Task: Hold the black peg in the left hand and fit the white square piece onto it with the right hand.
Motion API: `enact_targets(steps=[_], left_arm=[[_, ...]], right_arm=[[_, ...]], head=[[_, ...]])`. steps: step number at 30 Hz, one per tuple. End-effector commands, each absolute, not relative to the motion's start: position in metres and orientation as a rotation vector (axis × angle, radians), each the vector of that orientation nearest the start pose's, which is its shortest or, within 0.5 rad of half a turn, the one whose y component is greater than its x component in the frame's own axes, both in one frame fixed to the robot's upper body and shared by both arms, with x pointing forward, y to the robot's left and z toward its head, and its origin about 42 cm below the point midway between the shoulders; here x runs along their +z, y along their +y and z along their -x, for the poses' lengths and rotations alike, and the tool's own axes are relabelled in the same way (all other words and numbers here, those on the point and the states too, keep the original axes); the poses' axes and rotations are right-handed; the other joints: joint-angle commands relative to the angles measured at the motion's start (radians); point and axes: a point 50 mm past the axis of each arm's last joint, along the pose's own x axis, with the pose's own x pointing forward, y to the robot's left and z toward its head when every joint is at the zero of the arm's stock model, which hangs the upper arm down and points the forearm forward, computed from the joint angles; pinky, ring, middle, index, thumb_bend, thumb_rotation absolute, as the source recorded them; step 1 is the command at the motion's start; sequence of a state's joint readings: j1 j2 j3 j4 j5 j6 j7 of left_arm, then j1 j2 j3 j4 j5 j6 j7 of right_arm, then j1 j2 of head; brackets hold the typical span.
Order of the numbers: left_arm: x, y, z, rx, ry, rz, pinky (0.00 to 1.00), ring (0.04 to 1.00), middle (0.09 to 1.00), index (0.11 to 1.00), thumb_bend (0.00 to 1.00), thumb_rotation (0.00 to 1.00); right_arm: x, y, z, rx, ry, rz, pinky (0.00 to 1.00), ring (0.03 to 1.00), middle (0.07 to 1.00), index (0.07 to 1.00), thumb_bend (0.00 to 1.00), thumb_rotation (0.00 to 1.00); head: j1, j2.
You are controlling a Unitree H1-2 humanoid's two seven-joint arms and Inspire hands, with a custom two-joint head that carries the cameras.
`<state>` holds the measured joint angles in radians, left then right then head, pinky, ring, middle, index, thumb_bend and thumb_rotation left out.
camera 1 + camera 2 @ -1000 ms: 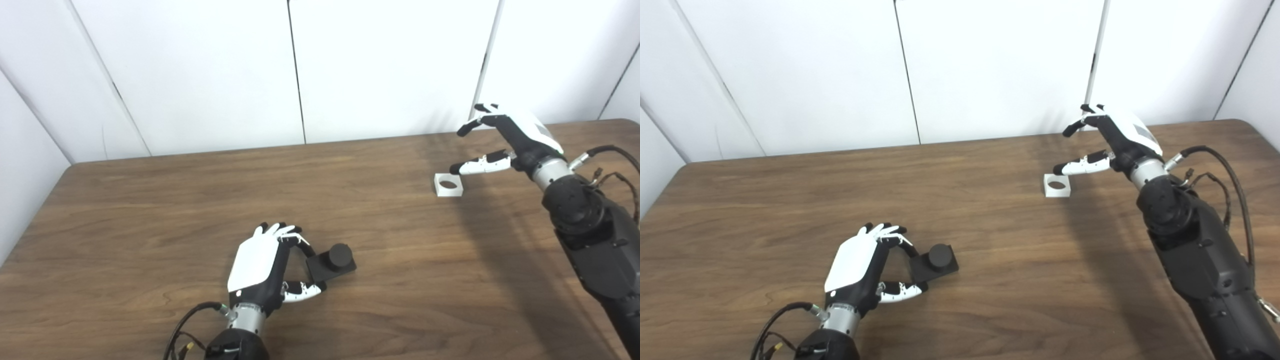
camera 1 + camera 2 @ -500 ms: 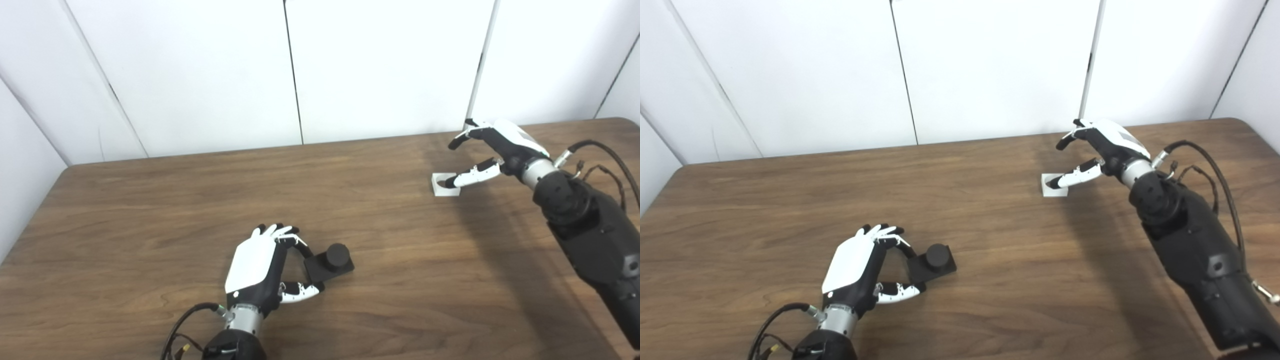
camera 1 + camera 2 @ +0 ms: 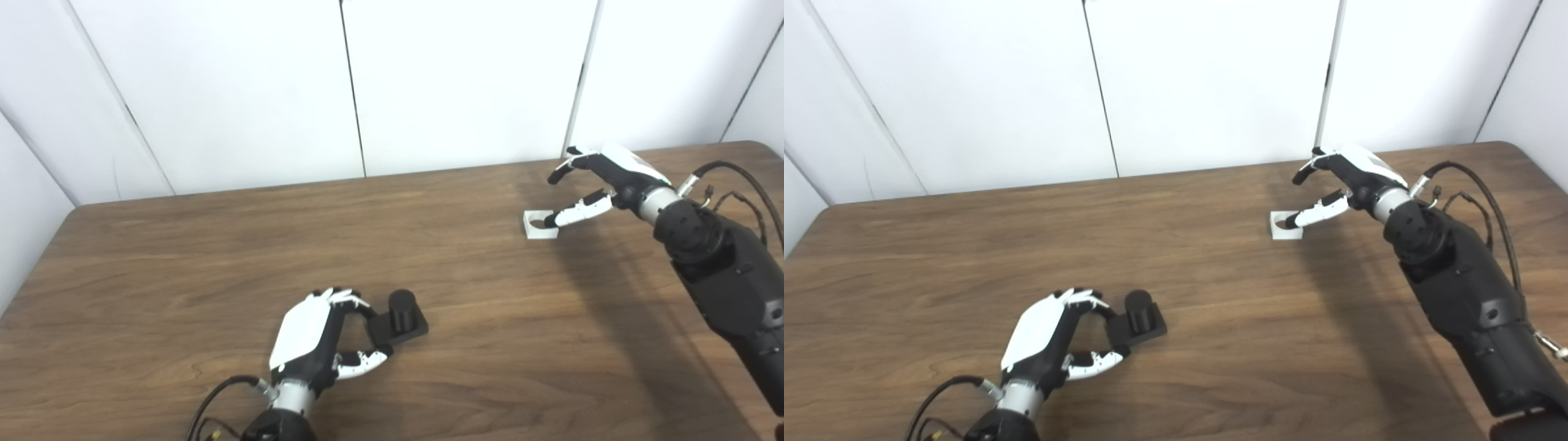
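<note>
Hands (image 3: pixel 318 334) at peg (image 3: pixel 398 315), square (image 3: pixel 539 224)

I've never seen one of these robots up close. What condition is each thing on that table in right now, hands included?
black peg: upright on its square base, resting on the table, base edge between the left hand's fingers and thumb.
white square piece: flat on the table, round hole facing up, not lifted.
left hand: fingers curled around the peg's base edge.
right hand: open, thumb tip over the white piece.

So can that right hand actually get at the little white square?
Probably yes: the right hand is open right at the white square piece, thumb over its hole, and nothing lies between them.
</note>
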<state>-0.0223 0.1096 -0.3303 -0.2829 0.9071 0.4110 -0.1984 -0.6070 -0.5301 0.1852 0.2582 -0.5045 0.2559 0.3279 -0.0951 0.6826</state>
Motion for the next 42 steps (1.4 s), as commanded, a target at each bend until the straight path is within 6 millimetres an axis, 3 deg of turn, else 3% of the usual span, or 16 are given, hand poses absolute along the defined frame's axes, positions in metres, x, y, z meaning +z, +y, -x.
enact_targets(steps=[1, 9, 13, 18, 26, 32, 42], left_arm=[[0.144, 0.170, -0.274, -0.190, 0.091, -0.971, 0.97, 0.946, 0.862, 0.590, 0.44, 0.47], [0.143, 0.171, -0.275, -0.189, 0.095, -0.960, 0.89, 0.945, 0.862, 0.560, 0.45, 0.44], [0.143, 0.172, -0.275, -0.190, 0.092, -0.967, 0.89, 0.946, 0.862, 0.589, 0.45, 0.46], [0.144, 0.170, -0.274, -0.187, 0.087, -0.980, 0.91, 0.944, 0.865, 0.581, 0.45, 0.45], [0.148, 0.168, -0.272, -0.172, 0.056, -1.005, 0.98, 0.967, 0.871, 0.642, 0.45, 0.45], [0.148, 0.169, -0.272, -0.167, 0.039, -1.040, 1.00, 0.976, 0.881, 0.624, 0.46, 0.46], [0.147, 0.173, -0.271, -0.138, -0.029, -1.130, 1.00, 0.965, 0.875, 0.604, 0.48, 0.38]], right_arm=[[0.295, -0.323, -0.467, 0.151, -0.035, 1.104, 0.97, 1.000, 0.980, 0.704, 0.88, 0.30], [0.299, -0.320, -0.470, 0.187, -0.022, 1.133, 0.99, 1.000, 0.979, 0.707, 0.88, 0.31], [0.300, -0.315, -0.475, 0.204, -0.009, 1.162, 1.00, 1.000, 0.981, 0.709, 0.88, 0.31], [0.301, -0.312, -0.480, 0.202, -0.006, 1.179, 1.00, 1.000, 0.974, 0.709, 0.88, 0.30], [0.299, -0.310, -0.485, 0.200, -0.006, 1.171, 1.00, 1.000, 0.972, 0.706, 0.89, 0.31], [0.299, -0.307, -0.484, 0.204, -0.003, 1.150, 1.00, 1.000, 0.980, 0.706, 0.89, 0.31], [0.301, -0.307, -0.484, 0.197, -0.022, 1.145, 1.00, 1.000, 0.974, 0.702, 0.89, 0.34]], head=[[0.000, 0.001], [-0.004, 0.005], [-0.002, 0.006], [0.003, 0.009], [0.011, 0.016], [0.011, 0.016], [0.014, 0.026]])
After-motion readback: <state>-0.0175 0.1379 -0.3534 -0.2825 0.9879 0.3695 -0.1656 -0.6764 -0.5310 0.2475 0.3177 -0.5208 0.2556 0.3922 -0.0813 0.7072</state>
